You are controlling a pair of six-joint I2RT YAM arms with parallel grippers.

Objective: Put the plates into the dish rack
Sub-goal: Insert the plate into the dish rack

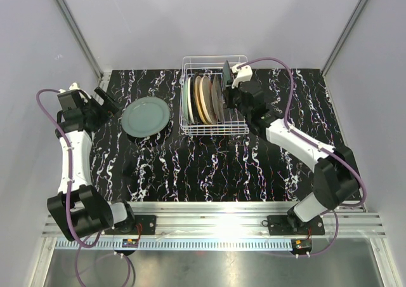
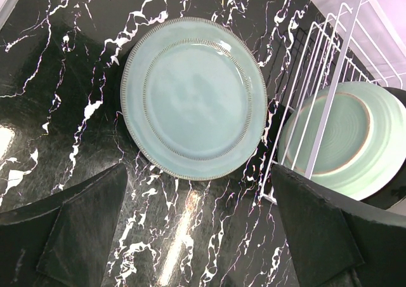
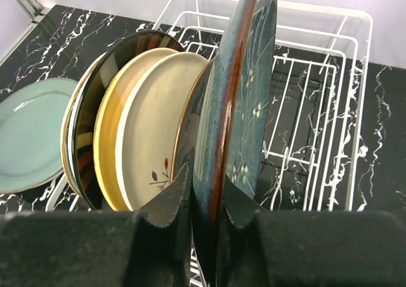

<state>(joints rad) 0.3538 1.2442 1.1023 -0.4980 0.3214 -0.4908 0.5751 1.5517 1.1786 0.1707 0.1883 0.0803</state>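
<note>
Right wrist view: a glazed, round, dark blue plate (image 3: 244, 109) with a brown rim is held upright on edge, clamped by the right gripper (image 3: 206, 198) at the white wire dish rack (image 3: 330, 20), beside the standing plates (image 3: 158, 122). A ribbed pale green plate (image 2: 193, 96) is laid flat on the black marbled table (image 2: 57, 109), under the widely parted left gripper (image 2: 203, 230).

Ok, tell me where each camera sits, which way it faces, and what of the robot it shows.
Top external: above, behind the bases, looking down on the table; left arm and right arm both show.
Left wrist: on the left arm, looking down at the flat pale green plate; open left gripper at bottom.
Right wrist: on the right arm, facing the dish rack; right gripper shut on the dark blue plate, on edge.
Shared: both wrist views catch the pale green plate and dish rack.
</note>
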